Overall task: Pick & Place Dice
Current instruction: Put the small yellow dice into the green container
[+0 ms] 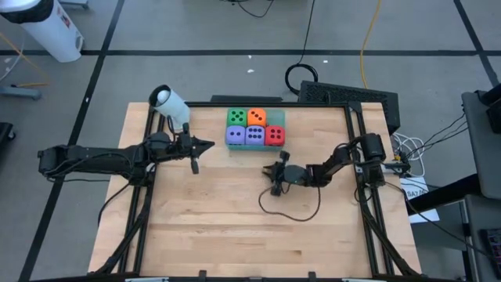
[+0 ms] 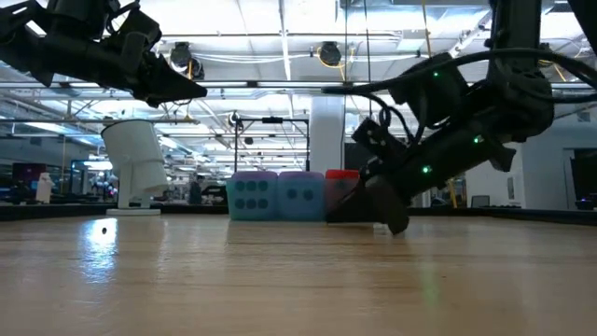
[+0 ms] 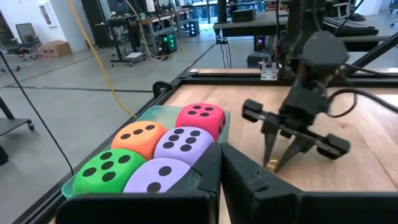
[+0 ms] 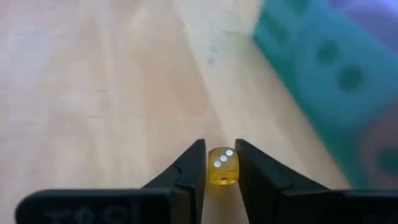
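Observation:
Five soft dice sit together in a translucent green tray [image 1: 275, 117] at the table's far middle: green [image 1: 236, 117], orange [image 1: 256, 117], two purple [image 1: 235, 135] [image 1: 254, 135] and red [image 1: 275, 135]. They also show in the left wrist view [image 3: 180, 142]. My right gripper [image 1: 275, 178] is low over the table, near side of the tray, shut on a small yellow translucent die [image 4: 222, 167]. My left gripper [image 1: 205, 145] hovers shut, raised above the table just left of the tray. My right gripper pinches the small yellow die [image 4: 222, 168] between its two fingers, at their free ends, one finger on each opposite face. The fingers slant down from the table's right, with their tips [image 2: 394, 222] at the table surface. Whether the die is lifted clear, I cannot tell.
A white lamp on a stand [image 1: 170, 104] is at the table's far left corner. A thin dark cable [image 1: 293, 211] loops on the wood near my right gripper. Bare wood lies across the near half of the table [image 1: 235, 235]. A black frame rails the table's edges.

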`<control>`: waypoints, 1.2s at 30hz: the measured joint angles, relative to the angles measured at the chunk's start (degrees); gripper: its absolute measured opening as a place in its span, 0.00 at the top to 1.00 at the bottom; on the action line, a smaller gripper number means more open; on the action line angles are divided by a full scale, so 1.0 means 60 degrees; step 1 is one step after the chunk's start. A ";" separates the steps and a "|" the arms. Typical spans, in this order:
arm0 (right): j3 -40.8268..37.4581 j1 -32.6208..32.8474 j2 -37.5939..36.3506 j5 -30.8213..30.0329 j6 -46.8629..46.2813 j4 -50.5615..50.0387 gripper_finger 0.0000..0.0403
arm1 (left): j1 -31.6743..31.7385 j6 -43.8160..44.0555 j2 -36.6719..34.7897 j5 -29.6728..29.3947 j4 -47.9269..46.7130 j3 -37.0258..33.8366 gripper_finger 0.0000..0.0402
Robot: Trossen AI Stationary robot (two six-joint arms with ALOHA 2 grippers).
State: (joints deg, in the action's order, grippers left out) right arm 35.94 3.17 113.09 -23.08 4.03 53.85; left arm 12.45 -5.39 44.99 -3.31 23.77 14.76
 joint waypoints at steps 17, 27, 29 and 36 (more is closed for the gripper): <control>-0.0007 0.0745 -0.0664 -0.0380 0.1766 0.0681 0.83 | 0.0000 -0.0051 0.0000 -0.0004 -0.0215 0.0000 0.96; 0.0333 -0.1138 -0.4725 -0.0899 0.1541 -0.1619 0.87 | 0.0000 -0.0058 0.0000 -0.0047 -0.0204 0.0000 0.96; 0.0741 -0.2095 -0.5168 -0.0637 0.1077 -0.2797 0.87 | 0.0000 -0.0058 -0.0001 -0.0051 -0.0204 0.0000 0.96; 0.1903 -0.5111 -0.4387 0.2851 0.0135 -0.5029 0.86 | 0.0000 -0.0153 -0.0004 -0.0149 -0.0200 0.0000 0.96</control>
State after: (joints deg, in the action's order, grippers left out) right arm 47.36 -27.49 86.76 -5.98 4.84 23.68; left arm 12.45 -6.31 44.97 -4.21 22.57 14.76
